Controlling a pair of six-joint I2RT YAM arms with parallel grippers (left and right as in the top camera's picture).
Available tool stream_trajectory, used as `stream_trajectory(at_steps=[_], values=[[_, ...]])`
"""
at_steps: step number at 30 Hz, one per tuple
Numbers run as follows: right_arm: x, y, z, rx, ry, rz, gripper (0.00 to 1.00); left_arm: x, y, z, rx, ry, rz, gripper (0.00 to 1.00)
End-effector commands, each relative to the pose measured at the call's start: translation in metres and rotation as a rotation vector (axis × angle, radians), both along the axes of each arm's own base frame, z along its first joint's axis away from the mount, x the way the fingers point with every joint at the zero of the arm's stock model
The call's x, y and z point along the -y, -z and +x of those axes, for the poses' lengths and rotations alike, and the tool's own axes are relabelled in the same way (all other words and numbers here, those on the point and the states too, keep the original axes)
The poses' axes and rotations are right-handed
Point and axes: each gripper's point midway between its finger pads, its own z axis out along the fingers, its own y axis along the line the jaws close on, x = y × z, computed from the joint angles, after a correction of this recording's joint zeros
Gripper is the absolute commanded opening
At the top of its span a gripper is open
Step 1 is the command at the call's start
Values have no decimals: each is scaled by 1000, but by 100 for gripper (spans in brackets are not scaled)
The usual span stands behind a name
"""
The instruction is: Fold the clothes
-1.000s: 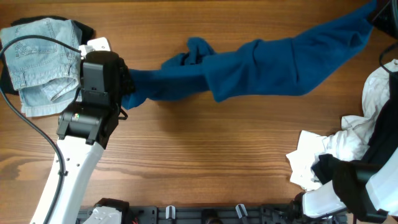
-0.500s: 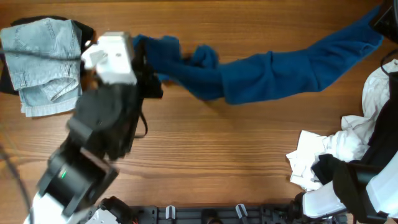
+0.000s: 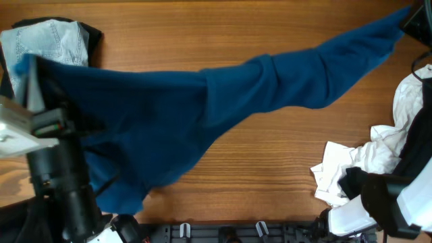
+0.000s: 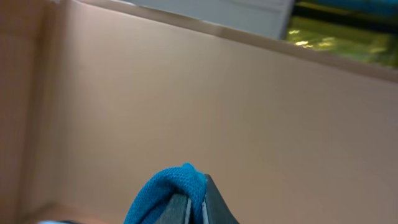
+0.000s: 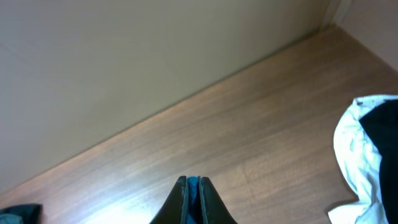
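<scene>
Overhead: dark blue shirt (image 3: pixel 223 101) strung out slantwise over the wooden worktop (image 3: pixel 270 169), the whole length raised or draped, hard to say which parts touch the wood

- Pale denim piece (image 3: pixel 47 40) taken as the reference mark; it lies flat at a far corner of the worktop, with a black piece (image 3: pixel 93 34) showing from under its edge
- Shirt's wide end hangs just on the near side of the denim and hides the denim's lower part from the overhead camera
- Shirt narrows with distance from the denim, bunched in folds about midway, and its thin end reaches the frame corner well apart from the denim, on the same far side
- Left arm (image 3: pixel 61 182) stands on the near side of the denim, close under the camera and blurred, against the shirt's wide end
- White and black heap (image 3: pixel 364 162) well apart from the denim, at the opposite side of the worktop, not touching the shirt

Left wrist view: left claw (image 4: pixel 198 198) pressed together on a rolled fold of the shirt (image 4: pixel 165 190); blue cloth bulges out past the fingers (image 4: pixel 180 208); a plain tan wall fills the background

Right wrist view: right claw (image 5: pixel 191 185) pinched together on a thin sliver of blue cloth (image 5: pixel 193 182), no gap to be seen; bare worktop (image 5: pixel 249 137) beyond, and the white and black heap (image 5: pixel 354 155) at the frame's edge
</scene>
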Motion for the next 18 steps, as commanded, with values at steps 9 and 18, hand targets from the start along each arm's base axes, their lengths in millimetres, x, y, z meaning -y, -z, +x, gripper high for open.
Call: stream_trajectory(at_steps=[9,18], values=[[4,41,34,-119,-12,30,4,-20,71,43,-309,-335,175,4],[11,100,76,-269,-8,52,4,14,94,77,-370,-325,232,4]])
